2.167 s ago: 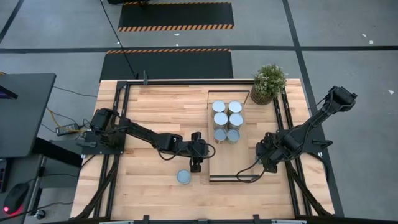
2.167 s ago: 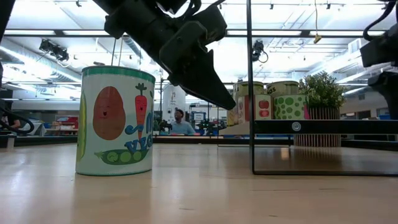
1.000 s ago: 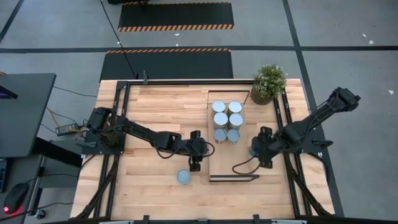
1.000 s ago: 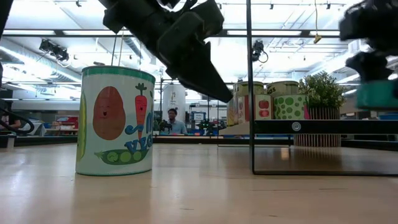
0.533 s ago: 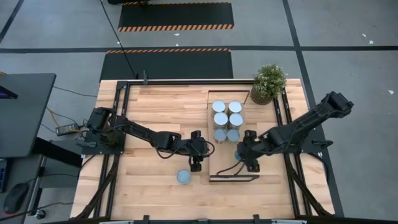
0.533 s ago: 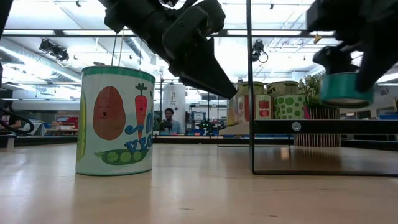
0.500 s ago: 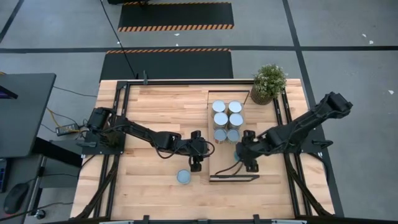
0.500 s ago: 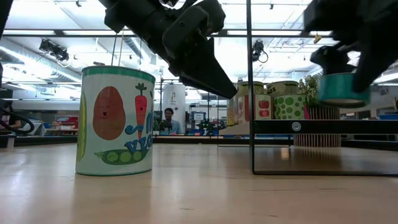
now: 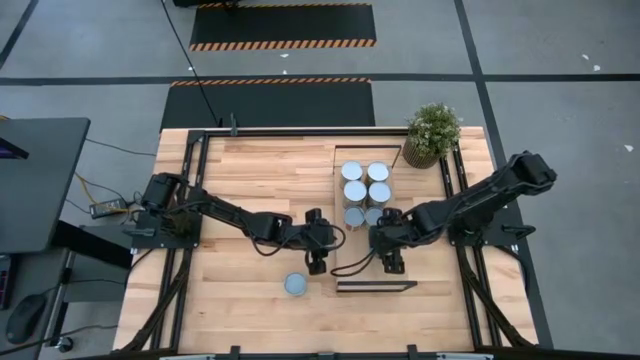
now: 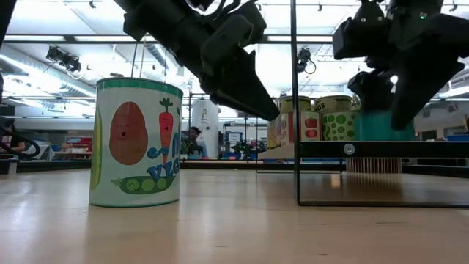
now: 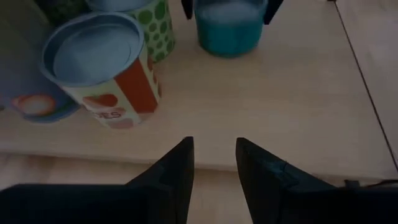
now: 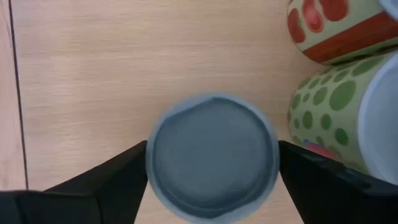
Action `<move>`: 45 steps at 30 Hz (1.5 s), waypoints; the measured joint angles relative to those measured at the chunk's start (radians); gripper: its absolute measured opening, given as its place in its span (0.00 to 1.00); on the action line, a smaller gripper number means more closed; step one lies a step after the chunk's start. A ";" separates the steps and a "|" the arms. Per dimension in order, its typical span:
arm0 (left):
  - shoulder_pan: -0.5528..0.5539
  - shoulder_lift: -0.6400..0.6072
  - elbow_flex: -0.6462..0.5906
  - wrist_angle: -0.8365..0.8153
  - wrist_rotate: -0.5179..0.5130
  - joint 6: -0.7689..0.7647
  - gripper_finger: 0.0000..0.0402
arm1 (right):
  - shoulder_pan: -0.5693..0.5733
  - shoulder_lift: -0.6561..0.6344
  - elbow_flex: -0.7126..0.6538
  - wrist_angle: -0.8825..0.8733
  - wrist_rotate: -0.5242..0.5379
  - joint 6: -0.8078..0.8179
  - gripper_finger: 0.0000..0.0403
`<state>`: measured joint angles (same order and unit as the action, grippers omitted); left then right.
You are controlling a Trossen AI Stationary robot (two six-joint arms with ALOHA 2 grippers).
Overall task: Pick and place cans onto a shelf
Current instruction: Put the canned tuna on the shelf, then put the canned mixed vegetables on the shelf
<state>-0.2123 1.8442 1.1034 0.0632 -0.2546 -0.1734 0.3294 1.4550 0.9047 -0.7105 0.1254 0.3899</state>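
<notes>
The teal can (image 10: 380,123) is sitting upright on the shelf (image 9: 350,262) right now, long axis vertical, just beside the block of six cans (image 9: 364,194) grouped in the upper middle of the high view. In the right wrist view its round lid (image 12: 212,154) is filling the middle of the frame, with a finger (image 12: 106,180) standing on each side of it. So the right gripper (image 9: 385,240) is straddling the can from above, jaws spread a bit wider than the can. Looks to me like it's letting go rather than squeezing, but I can't tell for sure if the pads are touching the sides.

The one can left on the table (image 9: 296,284) is standing upright in the lower middle of the high view, well apart from the shelf, and it's the big veggie-label one at the left of the low view. The left gripper (image 9: 317,262) is hanging just above and to the right of it in the high view, way nearer than the right arm. Its fingers (image 11: 175,170) are parted a narrow bit and holding nothing, pointing toward the shelf instead of the can.

I'd guess the left arm is taking that last one.
</notes>
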 joint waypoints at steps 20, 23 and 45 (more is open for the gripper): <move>-0.014 -0.001 0.000 -0.020 0.005 0.010 0.31 | 0.133 -0.100 -0.026 -0.101 0.212 0.131 0.91; -0.016 -0.003 0.000 -0.043 0.036 0.011 0.31 | 0.144 -0.099 -0.062 -0.057 0.222 0.156 0.91; -0.125 -0.317 0.001 -0.448 0.250 -0.032 0.31 | 0.172 -0.227 -0.070 -0.160 0.329 0.209 0.91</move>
<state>-0.3375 1.5275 1.1042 -0.3848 -0.0044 -0.2052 0.5010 1.2284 0.8345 -0.8702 0.4547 0.5989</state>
